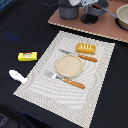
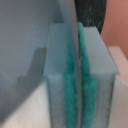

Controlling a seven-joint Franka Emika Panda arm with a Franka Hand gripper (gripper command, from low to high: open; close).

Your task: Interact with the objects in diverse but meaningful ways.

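The small toy kitchen items lie around one tan plate (image 1: pixel 69 65), which sits in the middle of a pale placemat (image 1: pixel 37 82). Nearest to the camera, a white utensil (image 1: pixel 17 76) lies off the mat, towards the exterior view's left of the plate. An orange-handled fork (image 1: pixel 65 80) lies just beside the plate on its near side. A yellow box (image 1: pixel 27 56) lies on the dark table to the exterior view's left of the plate. An orange-handled knife (image 1: pixel 79 55) lies just behind the plate, and the orange bread loaf (image 1: pixel 86 47) is just behind the knife.

Well behind the plate is a brown board (image 1: pixel 107 27) with a small grey pan (image 1: pixel 67 11) just above it. The gripper (image 1: pixel 89 9) is there, just beside the pan.

In the wrist view the gripper's (image 2: pixel 77 100) teal pads (image 2: pixel 70 85) stand very narrow, with a thin grey wall (image 2: pixel 70 20) running between them. I judge that this is the pan's rim and that the step is to hold and carry the pan, but the pictures do not prove it.

To do this well, the grip should be kept firm, because a thin rim can turn between soft pads. The pan is already lifted and should now be lowered onto the board. The black disc on the brown board seems a good goal.
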